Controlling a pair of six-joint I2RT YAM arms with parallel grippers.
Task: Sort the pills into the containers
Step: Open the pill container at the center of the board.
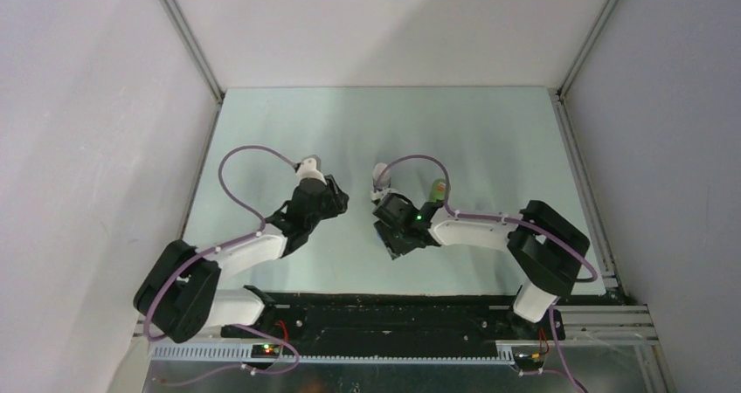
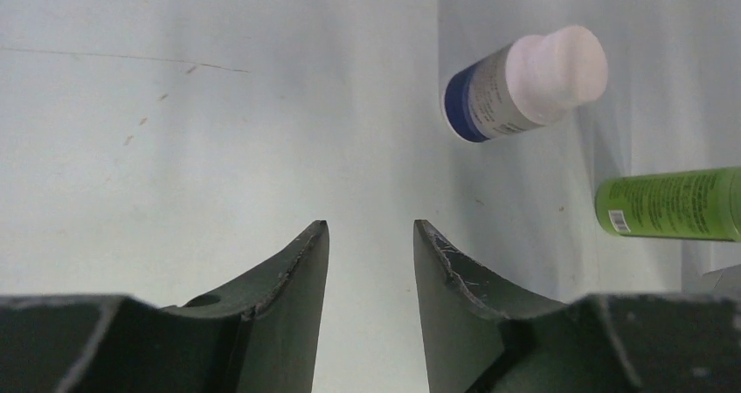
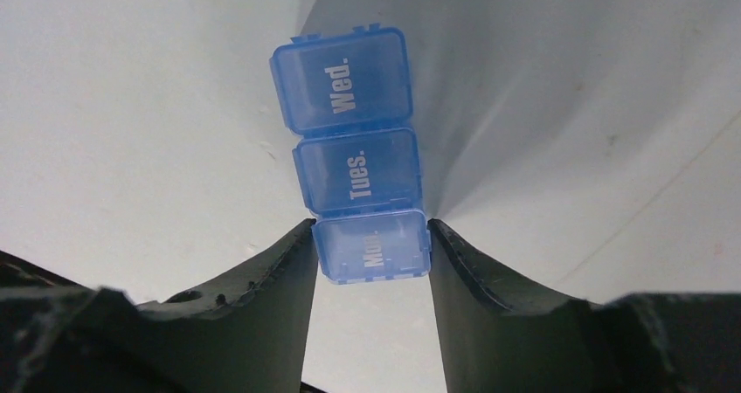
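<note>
The translucent blue pill box (image 3: 358, 162) lies flat in the right wrist view. Its containers show as three lidded compartments marked Mon., Tues. and Wed., all with lids down. My right gripper (image 3: 371, 227) is half open around the Mon. end, with one fingertip against each side of it. In the top view the right gripper (image 1: 389, 236) hides the box. My left gripper (image 2: 370, 225) stands open over bare table with nothing between its fingers, and is near the middle (image 1: 341, 203) in the top view. The pills are out of view.
A white-capped bottle with a blue label (image 2: 524, 83) lies ahead and to the right of the left gripper. A green bottle (image 2: 668, 203) lies further right, and also shows beside the right arm (image 1: 437, 188). The pale table (image 1: 489, 140) is walled on three sides.
</note>
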